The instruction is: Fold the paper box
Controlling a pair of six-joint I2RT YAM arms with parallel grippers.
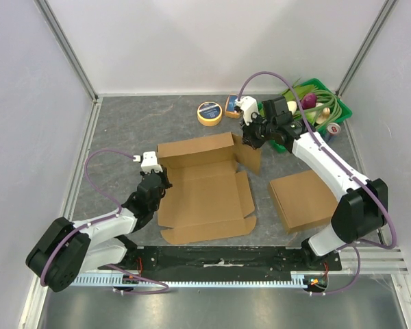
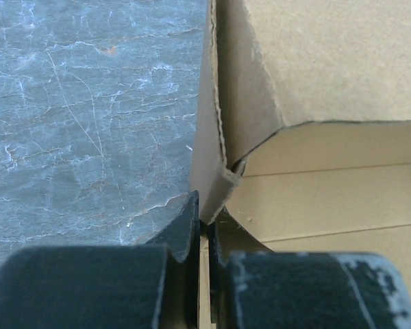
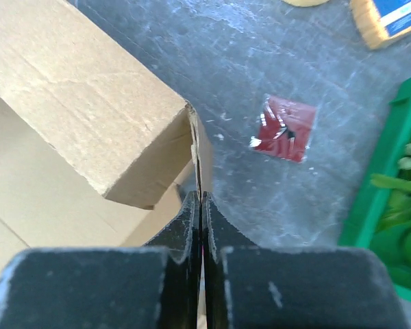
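Note:
The brown paper box [image 1: 205, 192] lies half unfolded in the middle of the table, with its back wall raised. My left gripper [image 1: 157, 184] is at the box's left edge. In the left wrist view it [image 2: 204, 209] is shut on the upright left side wall [image 2: 216, 137], one finger outside and one inside. My right gripper [image 1: 250, 140] is at the box's far right corner. In the right wrist view it [image 3: 201, 199] is shut on the thin edge of the right side flap [image 3: 204, 161], which stands beside the raised back wall [image 3: 82, 96].
A second flat cardboard piece [image 1: 303, 200] lies to the right of the box. A green basket [image 1: 329, 110] of vegetables stands at the back right. A yellow tape roll [image 1: 209, 113] and an orange block [image 1: 231, 106] lie behind the box. A red packet [image 3: 284, 128] lies near the basket.

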